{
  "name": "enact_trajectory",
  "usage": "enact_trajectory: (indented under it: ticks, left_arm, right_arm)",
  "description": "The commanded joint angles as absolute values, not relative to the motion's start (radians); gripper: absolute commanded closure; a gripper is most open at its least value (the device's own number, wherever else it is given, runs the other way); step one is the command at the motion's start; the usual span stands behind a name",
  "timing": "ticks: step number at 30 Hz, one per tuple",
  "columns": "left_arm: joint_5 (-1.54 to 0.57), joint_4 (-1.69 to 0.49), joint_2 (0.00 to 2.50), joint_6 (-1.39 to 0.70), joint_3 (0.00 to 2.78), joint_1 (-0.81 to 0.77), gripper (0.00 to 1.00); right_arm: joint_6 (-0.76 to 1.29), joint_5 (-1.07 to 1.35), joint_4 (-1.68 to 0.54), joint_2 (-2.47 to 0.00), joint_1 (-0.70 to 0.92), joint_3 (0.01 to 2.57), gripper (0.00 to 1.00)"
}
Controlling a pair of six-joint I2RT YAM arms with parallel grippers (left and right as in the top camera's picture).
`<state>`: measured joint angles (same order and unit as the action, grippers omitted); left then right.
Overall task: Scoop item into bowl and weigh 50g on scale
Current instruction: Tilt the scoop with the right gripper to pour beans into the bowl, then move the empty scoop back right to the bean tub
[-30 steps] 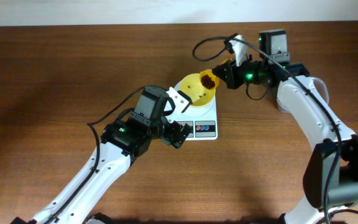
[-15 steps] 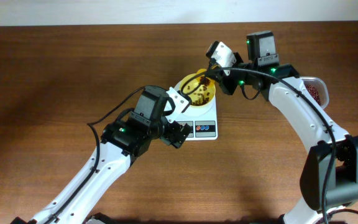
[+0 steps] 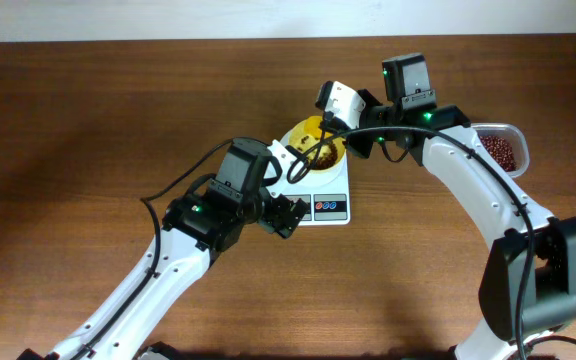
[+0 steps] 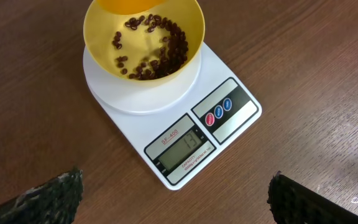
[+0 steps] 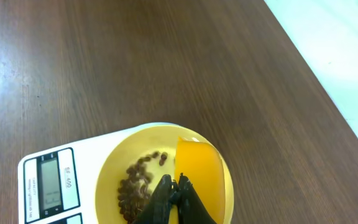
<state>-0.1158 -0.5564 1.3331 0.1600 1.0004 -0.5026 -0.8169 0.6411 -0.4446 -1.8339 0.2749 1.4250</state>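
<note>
The pale-yellow bowl (image 4: 101, 25) stands on the white scale (image 4: 229, 134), whose display seems to read 13. Dark reddish-brown beans (image 4: 160, 56) lie loose inside the bowl. My right gripper (image 5: 178, 183) is shut on the yellow scoop (image 5: 199, 168), which hangs tilted over the bowl (image 5: 114, 165) beside the beans (image 5: 135, 183); no beans show on the scoop. In the overhead view the right gripper (image 3: 336, 137) sits over the bowl (image 3: 313, 152). My left gripper (image 4: 176, 202) stands open over bare table just in front of the scale's corner, holding nothing.
A clear tub (image 3: 503, 150) holding more beans stands at the right, beside the right arm. The table's far edge meets a pale wall just behind the scale (image 3: 328, 205). Bare wood lies to the left and front.
The right gripper swung left and tipped the scoop over the bowl; the beans it carried now lie in the bowl. The tub has come into view. The left arm has not moved.
</note>
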Motion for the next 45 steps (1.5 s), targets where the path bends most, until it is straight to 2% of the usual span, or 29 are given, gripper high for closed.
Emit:
enact_trajectory:
  ticks: [1, 7, 14, 19, 23, 30, 34, 37, 41, 45]
  left_arm:
    - [-0.126, -0.554, 1.312, 0.147, 1.001, -0.499, 0.01]
    - [-0.126, -0.554, 1.312, 0.147, 1.001, -0.499, 0.01]
    - [-0.126, -0.554, 1.312, 0.147, 1.001, -0.499, 0.01]
    - [-0.126, -0.554, 1.312, 0.147, 1.001, -0.499, 0.01]
    - [-0.126, -0.554, 1.312, 0.147, 1.001, -0.499, 0.01]
    - [-0.126, -0.554, 1.312, 0.147, 1.001, -0.499, 0.01]
    - [-0.126, -0.554, 1.312, 0.147, 1.001, -0.499, 0.01]
    - [-0.126, -0.554, 1.312, 0.147, 1.001, -0.499, 0.01]
    - [-0.126, -0.554, 1.312, 0.147, 1.001, -0.499, 0.01]
    - [-0.126, -0.554, 1.312, 0.147, 1.001, -0.499, 0.01]
  right_arm:
    - [-0.798, 0.612, -0.409, -1.841, 0.280, 1.438, 0.96]
    - [-0.328, 0.616, -0.213, -1.839, 0.229, 1.440, 0.96]
    - [0.015, 0.616, -0.164, -1.828, 0.072, 1.443, 0.96]
    - [0.168, 0.616, -0.152, -1.811, -0.065, 1.444, 0.96]
    - [0.226, 0.616, -0.157, -1.782, -0.165, 1.444, 0.96]
    - [0.195, 0.620, -0.275, -1.778, -0.352, 1.444, 0.96]
    - [0.196, 0.712, -0.319, -1.760, -0.435, 1.444, 0.96]
    - [0.204, 0.730, -0.363, -1.737, -0.447, 1.444, 0.96]
    - [0.202, 0.720, -0.579, -1.723, -0.444, 1.444, 0.96]
    - [0.187, 0.494, -0.774, -1.723, -0.410, 1.444, 0.96]
